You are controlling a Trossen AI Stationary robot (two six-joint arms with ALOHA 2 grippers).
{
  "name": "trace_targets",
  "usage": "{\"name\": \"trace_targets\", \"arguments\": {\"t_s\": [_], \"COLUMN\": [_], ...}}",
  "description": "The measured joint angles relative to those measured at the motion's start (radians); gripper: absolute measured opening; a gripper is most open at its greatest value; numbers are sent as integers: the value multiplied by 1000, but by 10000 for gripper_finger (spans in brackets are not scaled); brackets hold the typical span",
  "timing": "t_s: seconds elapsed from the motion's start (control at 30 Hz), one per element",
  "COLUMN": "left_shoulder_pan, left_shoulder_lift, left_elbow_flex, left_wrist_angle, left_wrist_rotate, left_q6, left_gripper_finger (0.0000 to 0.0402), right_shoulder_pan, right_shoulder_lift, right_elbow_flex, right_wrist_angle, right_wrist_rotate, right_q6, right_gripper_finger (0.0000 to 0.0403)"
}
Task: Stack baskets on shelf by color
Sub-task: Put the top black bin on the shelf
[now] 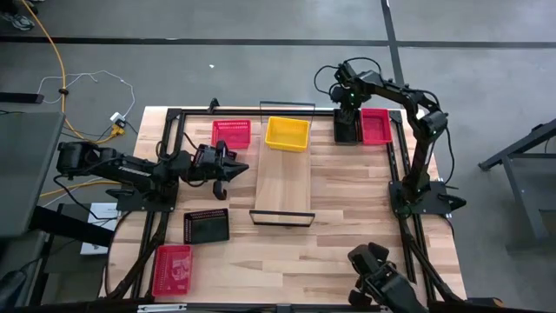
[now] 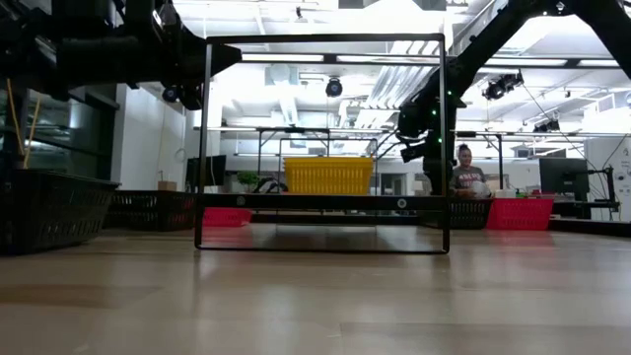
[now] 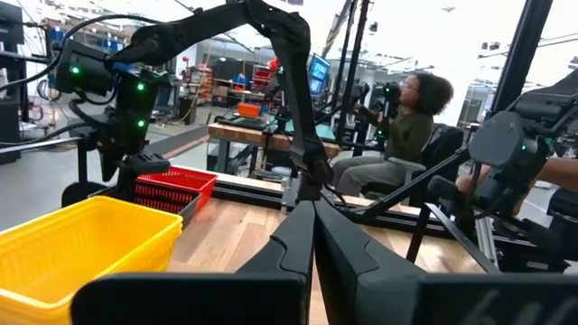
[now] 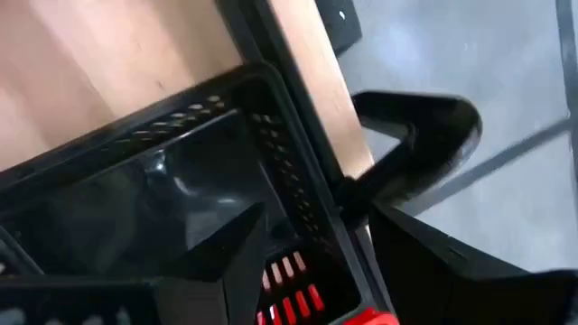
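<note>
The shelf [image 1: 284, 178] lies mid-table with a yellow basket [image 1: 287, 133] on its far end. A red basket [image 1: 231, 133] sits on the table left of it. Near the left front lie a black basket [image 1: 207, 226] and a red basket [image 1: 171, 268]. At the far right a black basket [image 1: 347, 128] sits beside a red basket [image 1: 375, 126]. My right gripper [image 4: 312, 212] points down, open, over that black basket's far wall [image 4: 289, 171], one finger inside and one outside; I see no touch. My left gripper [image 3: 313, 235] hangs shut and empty left of the shelf.
Black frame bars [image 1: 395, 156] run along the table's right and left sides. The table's far edge [image 4: 316, 63] lies just beyond the black basket. A seated person [image 3: 406, 126] shows in the room behind the table. Bare wood lies right of the shelf.
</note>
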Motion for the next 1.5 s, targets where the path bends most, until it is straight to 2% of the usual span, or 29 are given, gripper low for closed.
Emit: {"name": "trace_targets", "arguments": {"t_s": [0.3,0.57,0.7,0.87,0.9,0.97,1.2,1.4,1.5], "left_shoulder_pan": [0,0,0,0,0,0,0,0,0], "left_shoulder_lift": [0,0,0,0,0,0,0,0,0], "left_elbow_flex": [0,0,0,0,0,0,0,0,0], "left_wrist_angle": [0,0,1,1,1,1,1,3,6], "left_wrist_rotate": [0,0,0,0,0,0,0,0,0], "left_q6": [-1,0,0,0,0,0,0,-1,-3], "left_gripper_finger": [0,0,0,0,0,0,0,0,0], "right_shoulder_pan": [0,1,1,4,8,9,24,85,134], "right_shoulder_lift": [20,63,76,72,71,63,-58,-245,-344], "right_elbow_flex": [2,2,2,2,2,2,2,2,2], "right_wrist_angle": [28,41,42,28,17,-1,-121,-287,-387], "right_wrist_rotate": [-31,-2,11,15,19,26,29,9,-41], "right_q6": [-52,-78,-78,-71,-62,-41,55,147,229], "right_gripper_finger": [183,178,138,29,16,14,3,1,0]}}
